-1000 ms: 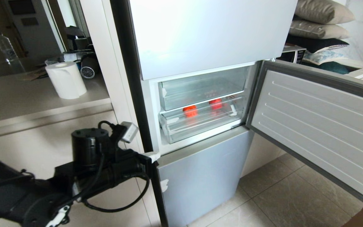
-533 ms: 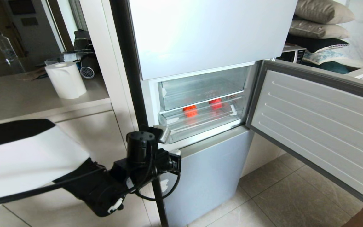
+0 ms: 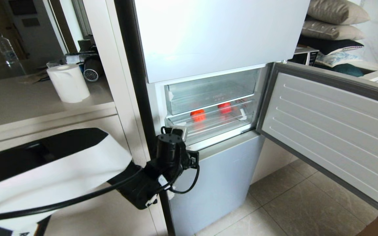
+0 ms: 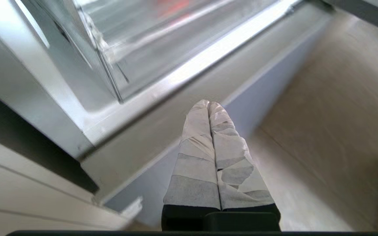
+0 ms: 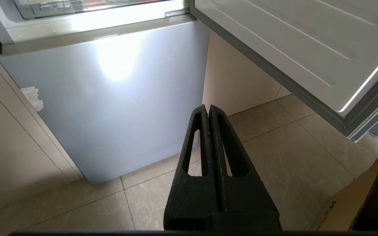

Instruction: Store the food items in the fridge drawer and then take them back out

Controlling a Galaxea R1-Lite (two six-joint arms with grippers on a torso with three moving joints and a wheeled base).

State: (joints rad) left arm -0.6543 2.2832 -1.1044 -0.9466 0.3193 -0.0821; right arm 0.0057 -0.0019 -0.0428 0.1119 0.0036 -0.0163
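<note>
Your left arm [image 3: 61,173] is reaching forward across the lower left of the head view, its black wrist [image 3: 169,154] leading. The left gripper [image 4: 208,104] is pointing ahead with its taped fingers [image 4: 195,131] pressed together, holding nothing. Your right gripper [image 5: 207,108] is hanging low and pointing forward and down, its black fingers [image 5: 195,147] closed flat against each other, also holding nothing.

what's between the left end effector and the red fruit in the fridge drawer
The drawer's clear front wall: the head view shows the left end effector outside it, the red fruit behind it.
</note>
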